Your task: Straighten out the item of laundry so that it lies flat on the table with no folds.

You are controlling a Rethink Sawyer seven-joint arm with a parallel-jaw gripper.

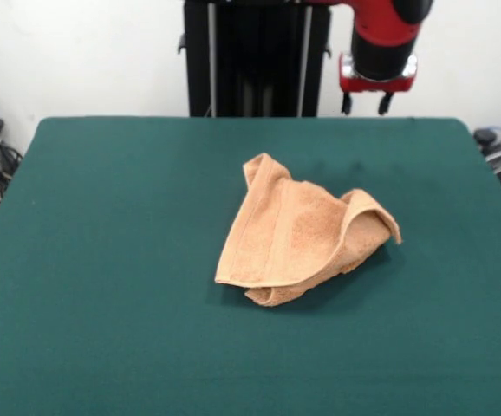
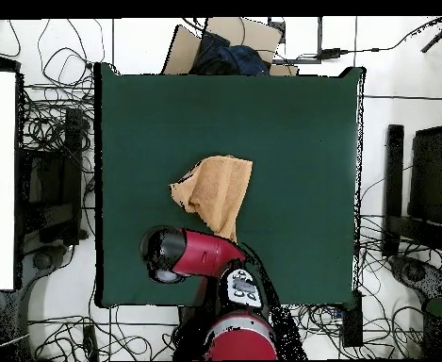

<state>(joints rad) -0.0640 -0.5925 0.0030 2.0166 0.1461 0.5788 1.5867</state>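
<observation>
Towel first: one peach-orange item of laundry (image 1: 298, 234) is lying crumpled a little right of the middle of the table (image 1: 103, 260) in the front view, and it is the only cloth on the green surface. Its nearest part is showing a rolled, doubled edge at the bottom, with a flat triangular panel sloping up from it. One woven border band is running along that panel's left side. On the right, a flap is standing up in a loose arch and ending in one pointed corner, which is hanging over the felt. At the far end, the cloth is narrowing to a bunched tip. The tag cannot be made out.

Seen from overhead, the same towel (image 2: 215, 191) is sitting near the table's (image 2: 300, 123) centre, well apart from all four edges, with one wide squared end and one narrow end pointing toward the arm.

Beyond the towel in the front view, one red and black arm is hanging above the table's far edge. Its gripper (image 1: 366, 104) is sitting clear of the cloth, touching nothing, with two dark fingertips (image 1: 346, 104) showing apart from each other and nothing between them. In the overhead view the red arm (image 2: 201, 253) is lying just beside the towel's narrow end.

Cables (image 2: 50, 141) are lying tangled on the floor around the table.
</observation>
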